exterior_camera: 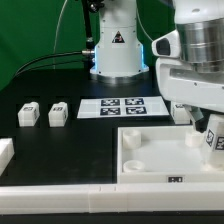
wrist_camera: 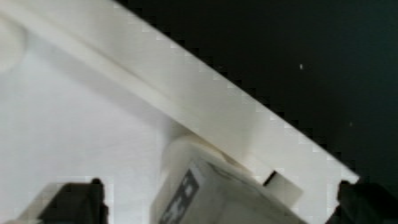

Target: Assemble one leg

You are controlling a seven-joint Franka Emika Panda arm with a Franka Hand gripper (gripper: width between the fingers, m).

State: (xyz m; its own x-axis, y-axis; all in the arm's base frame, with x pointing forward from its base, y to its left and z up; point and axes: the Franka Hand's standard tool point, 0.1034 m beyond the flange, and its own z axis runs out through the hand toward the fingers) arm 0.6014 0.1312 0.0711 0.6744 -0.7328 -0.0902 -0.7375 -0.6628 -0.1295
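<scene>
Black desk (exterior_camera: 60, 160) is seen under a green wall. Two legs (exterior_camera: 43, 114) are set side by side on it, near the marker board (exterior_camera: 122, 106). Another leg (exterior_camera: 211, 138) is stood at a corner of the big white panel (exterior_camera: 150, 158), between the wide-open jaws (exterior_camera: 208, 128), which are not closed on it.
</scene>
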